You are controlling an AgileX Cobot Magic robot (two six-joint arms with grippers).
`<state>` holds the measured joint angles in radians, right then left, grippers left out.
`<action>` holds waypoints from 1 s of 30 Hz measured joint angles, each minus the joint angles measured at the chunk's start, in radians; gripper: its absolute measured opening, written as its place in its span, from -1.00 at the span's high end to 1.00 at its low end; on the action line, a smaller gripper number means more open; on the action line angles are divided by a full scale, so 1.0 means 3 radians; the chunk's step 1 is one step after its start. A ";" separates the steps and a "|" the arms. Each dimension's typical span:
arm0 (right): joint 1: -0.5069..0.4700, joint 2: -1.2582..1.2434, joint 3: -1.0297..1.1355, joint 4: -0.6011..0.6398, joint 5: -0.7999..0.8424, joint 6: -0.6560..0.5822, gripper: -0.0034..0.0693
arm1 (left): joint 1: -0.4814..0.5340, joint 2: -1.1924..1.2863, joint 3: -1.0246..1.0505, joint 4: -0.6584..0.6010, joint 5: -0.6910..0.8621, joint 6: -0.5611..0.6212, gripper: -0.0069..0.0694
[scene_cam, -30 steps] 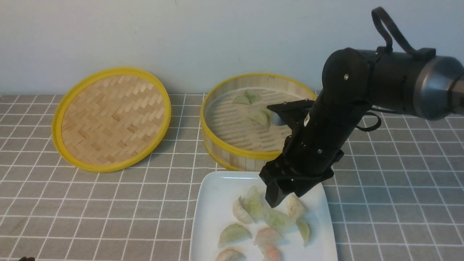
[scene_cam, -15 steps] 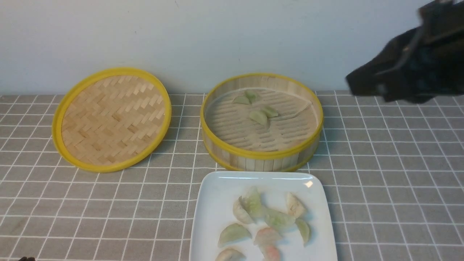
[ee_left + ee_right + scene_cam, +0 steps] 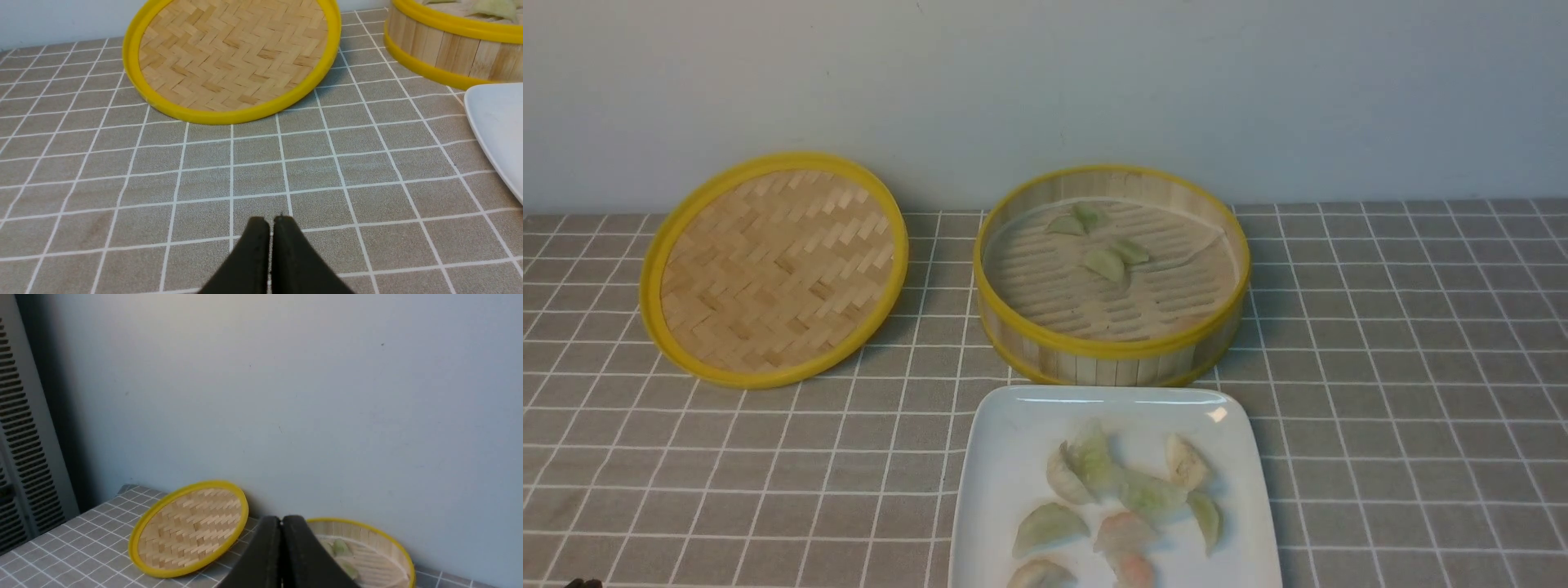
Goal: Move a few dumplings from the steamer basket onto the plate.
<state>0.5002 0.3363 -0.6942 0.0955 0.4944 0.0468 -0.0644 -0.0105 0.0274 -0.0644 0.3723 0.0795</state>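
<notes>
The steamer basket (image 3: 1111, 347) stands at the back centre with several pale green dumplings (image 3: 1104, 263) on its slatted floor. The white plate (image 3: 1005, 457) lies just in front of it and holds several dumplings (image 3: 1145, 492), green, whitish and pink-tinged. Neither arm shows in the front view. My left gripper (image 3: 271, 220) is shut and empty, low over the tablecloth, with the plate's edge (image 3: 496, 130) and the basket (image 3: 441, 49) off to one side. My right gripper (image 3: 281, 519) is shut and empty, raised high, with the basket (image 3: 367, 533) far beyond its tips.
The flat woven lid (image 3: 776, 265) with a yellow rim lies tilted at the back left; it also shows in the left wrist view (image 3: 233, 57) and the right wrist view (image 3: 190, 526). A grey checked cloth (image 3: 1405, 367) covers the table. A wall stands right behind.
My right arm was over the plate and basket one second ago. It rose up and to the right, and now it is out of the front view. The dumplings lie as before.
</notes>
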 joint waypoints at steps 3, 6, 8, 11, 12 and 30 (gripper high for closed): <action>0.0000 -0.0184 0.0281 -0.0001 -0.0004 0.0069 0.94 | 0.0000 0.0000 0.0000 0.0000 0.0000 0.0000 0.83; 0.0000 -0.0219 0.0488 -0.0001 -0.0007 0.0127 0.94 | 0.0000 0.0000 0.0000 0.0000 0.0000 0.0000 0.83; 0.0000 -0.0219 0.0566 -0.0001 -0.0007 0.0142 0.94 | 0.0000 0.0000 0.0000 0.0000 0.0000 0.0000 0.83; 0.0000 -0.0219 0.0631 -0.0001 -0.0011 0.0150 0.94 | 0.0000 0.0000 0.0000 0.0000 0.0000 0.0000 0.83; 0.0000 -0.0219 0.0639 -0.0001 -0.0015 0.0150 0.94 | 0.0000 0.0000 0.0000 0.0000 0.0000 0.0000 0.83; -0.1441 -0.0546 0.1434 -0.0357 -0.0071 0.0150 0.94 | 0.0000 0.0000 0.0000 0.0000 0.0006 0.0000 0.83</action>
<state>0.0679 0.1724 -0.2641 -0.0117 0.4732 0.0918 -0.0644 -0.0105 0.0274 -0.0644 0.3742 0.0795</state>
